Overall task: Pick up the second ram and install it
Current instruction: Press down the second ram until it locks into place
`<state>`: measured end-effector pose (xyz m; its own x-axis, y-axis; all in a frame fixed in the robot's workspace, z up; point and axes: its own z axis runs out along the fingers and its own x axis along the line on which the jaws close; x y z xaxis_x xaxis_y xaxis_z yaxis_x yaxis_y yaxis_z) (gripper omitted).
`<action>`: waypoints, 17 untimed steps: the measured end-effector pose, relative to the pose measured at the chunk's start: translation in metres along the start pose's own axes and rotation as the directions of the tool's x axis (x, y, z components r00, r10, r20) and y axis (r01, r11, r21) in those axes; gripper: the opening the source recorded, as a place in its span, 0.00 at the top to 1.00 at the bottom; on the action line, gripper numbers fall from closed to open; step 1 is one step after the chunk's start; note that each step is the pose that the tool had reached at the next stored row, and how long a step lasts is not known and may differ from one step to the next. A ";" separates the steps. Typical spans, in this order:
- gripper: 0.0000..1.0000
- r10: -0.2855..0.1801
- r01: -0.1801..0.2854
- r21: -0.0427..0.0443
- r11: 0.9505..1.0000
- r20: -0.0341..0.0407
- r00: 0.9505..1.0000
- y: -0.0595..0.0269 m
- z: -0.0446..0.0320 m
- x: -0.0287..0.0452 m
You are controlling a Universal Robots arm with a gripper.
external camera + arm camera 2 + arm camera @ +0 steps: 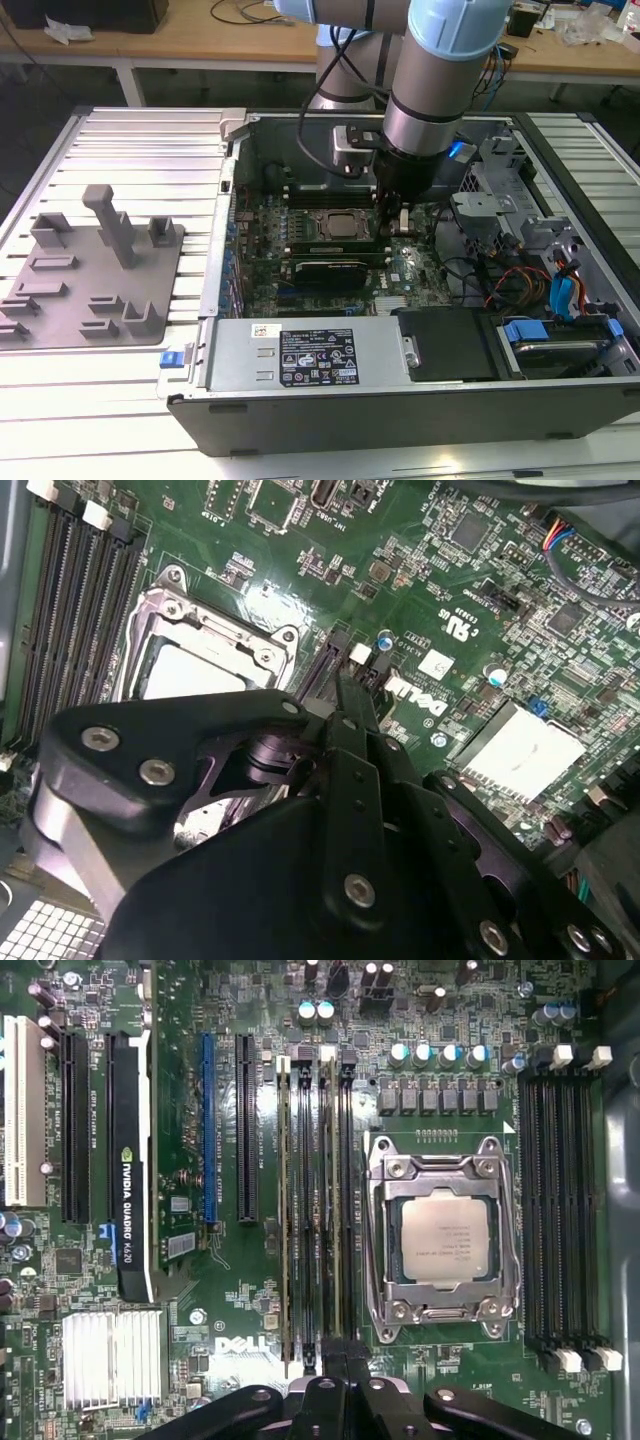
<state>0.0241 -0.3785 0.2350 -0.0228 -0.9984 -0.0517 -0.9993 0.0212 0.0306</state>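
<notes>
Gripper (335, 1365) directly over second ram (329, 1210), seated edge-up beside processor (445, 1237)

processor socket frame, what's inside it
In the first wrist view the metal socket frame holds the square silver processor, its lid facing up. The contacts beneath it are covered. The gripper sits beside the socket over the memory slots.

An open computer case (400, 400) lies on the worktop (120, 400), toward the exterior view's right. A tray of holders (90, 270) sits on the worktop near its edge at the exterior view's left, beside the case. Inside the case lies the motherboard (250, 1310). On it, the processor (445, 1238) sits between two banks of memory slots. The tool (392, 222) hangs over the bank (315, 1210) just beside the processor.
</notes>
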 end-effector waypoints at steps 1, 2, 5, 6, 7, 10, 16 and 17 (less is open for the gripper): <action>0.92 0.000 0.000 0.000 1.000 0.000 1.000 0.0000 0.0002 0.0000; 0.92 0.000 0.000 0.001 1.000 0.000 1.000 -0.0001 0.0030 0.0001; 0.92 0.000 0.000 0.001 1.000 0.000 1.000 -0.0001 0.0038 0.0001; 0.92 0.000 0.000 0.001 1.000 0.000 1.000 -0.0002 0.0047 0.0002; 0.92 0.000 0.000 0.001 1.000 0.000 1.000 -0.0002 0.0049 0.0003; 0.92 0.000 0.000 0.001 1.000 0.000 1.000 -0.0002 0.0057 0.0002; 0.92 0.000 0.000 0.002 1.000 0.002 1.000 -0.0002 0.0047 -0.0001; 0.92 0.000 0.000 0.002 1.000 0.001 1.000 -0.0001 0.0022 -0.0001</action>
<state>0.0241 -0.3783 0.2329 -0.0229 -0.9983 -0.0532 -0.9994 0.0214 0.0290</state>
